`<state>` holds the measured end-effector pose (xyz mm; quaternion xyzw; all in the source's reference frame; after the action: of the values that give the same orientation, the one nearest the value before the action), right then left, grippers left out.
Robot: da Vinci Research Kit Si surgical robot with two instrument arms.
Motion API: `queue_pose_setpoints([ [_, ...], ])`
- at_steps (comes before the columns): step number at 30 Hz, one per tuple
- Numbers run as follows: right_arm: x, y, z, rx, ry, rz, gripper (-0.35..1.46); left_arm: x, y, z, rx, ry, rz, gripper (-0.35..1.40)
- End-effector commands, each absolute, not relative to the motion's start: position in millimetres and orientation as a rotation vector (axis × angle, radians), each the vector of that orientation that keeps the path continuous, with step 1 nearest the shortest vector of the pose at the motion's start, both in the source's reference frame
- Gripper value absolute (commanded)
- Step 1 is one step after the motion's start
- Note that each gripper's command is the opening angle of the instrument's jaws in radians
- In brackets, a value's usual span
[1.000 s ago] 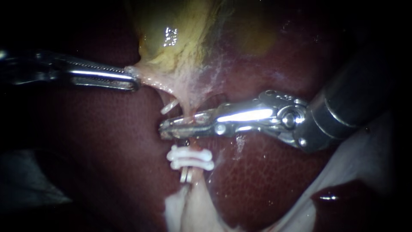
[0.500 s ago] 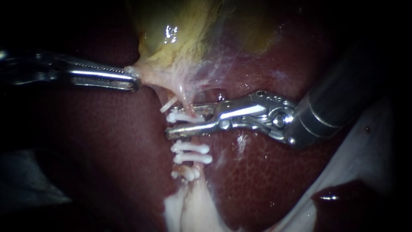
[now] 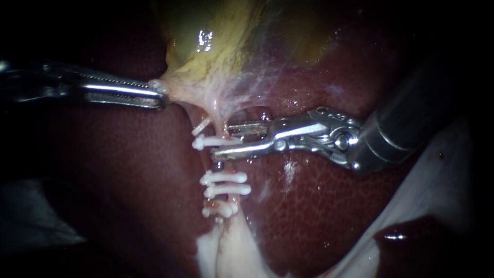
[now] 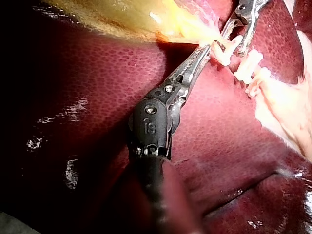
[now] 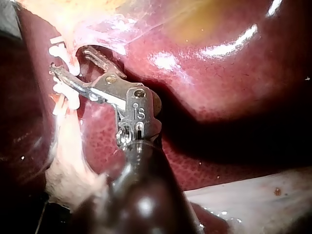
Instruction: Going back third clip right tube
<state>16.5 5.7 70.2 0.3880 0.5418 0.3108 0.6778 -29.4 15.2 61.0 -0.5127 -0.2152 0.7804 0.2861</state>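
Right instrument (image 3: 221, 139): shaft enters from the right, jaws parted with a clear gap, gripping nothing. Uppermost clip (image 3: 206, 141), white, sits across the tube (image 3: 221, 116) inside that gap, close to the lower jaw. The endoscope view does not settle whether they touch.

Same instrument, right wrist view (image 5: 70, 59): the spread of the jaws reads plainly here. The clip (image 5: 57, 50) lies by the far jaw tips, against pale tissue.

Two further clips (image 3: 224, 178) (image 3: 229, 190): lower on the same tube, close together and parallel. A bunched white piece lies under them, too small to tell.

Left instrument (image 3: 159, 97): shaft enters from the left, jaws closed on the pale neck of the gallbladder (image 3: 216, 46). Left wrist view (image 4: 207, 46) shows this grip from behind, with the clips (image 4: 226, 48) just beyond the jaw tips.

Liver (image 3: 309, 206): dark red, around and beneath everything.
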Motion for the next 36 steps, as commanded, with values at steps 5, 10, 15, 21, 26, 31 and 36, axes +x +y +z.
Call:
queue_pose_setpoints([
  [5,14.0,5.4,68.0,0.774,1.234,0.591,0.5,-29.1,15.2,60.9,-1.372,-0.578,2.086,-0.35],
  [10,10.2,5.5,63.9,0.55,1.186,0.364,0.5,-29.1,15.2,60.9,-1.372,-0.578,2.086,-0.35],
  [15,7.5,4.6,60.6,0.403,1.145,0.204,0.5,-29.1,15.2,61.0,-1.37,-0.575,2.086,-0.35],
  [21,5.8,4.4,59.2,0.363,1.157,0.132,0.5,-29.0,15.4,61.3,-1.37,-0.575,2.086,-0.35],
  [26,4.6,4.1,59.0,0.356,1.164,0.104,0.5,-29.2,15.3,62.0,-1.371,-0.571,2.088,-0.35],
  [31,3.9,4.1,58.9,0.358,1.165,0.102,0.5,-29.7,15.4,63.3,-1.371,-0.564,2.091,-0.35],
  [36,3.5,4.0,58.7,0.36,1.163,0.098,0.5,-30.7,15.1,65.1,-1.367,-0.551,2.098,-0.35],
])
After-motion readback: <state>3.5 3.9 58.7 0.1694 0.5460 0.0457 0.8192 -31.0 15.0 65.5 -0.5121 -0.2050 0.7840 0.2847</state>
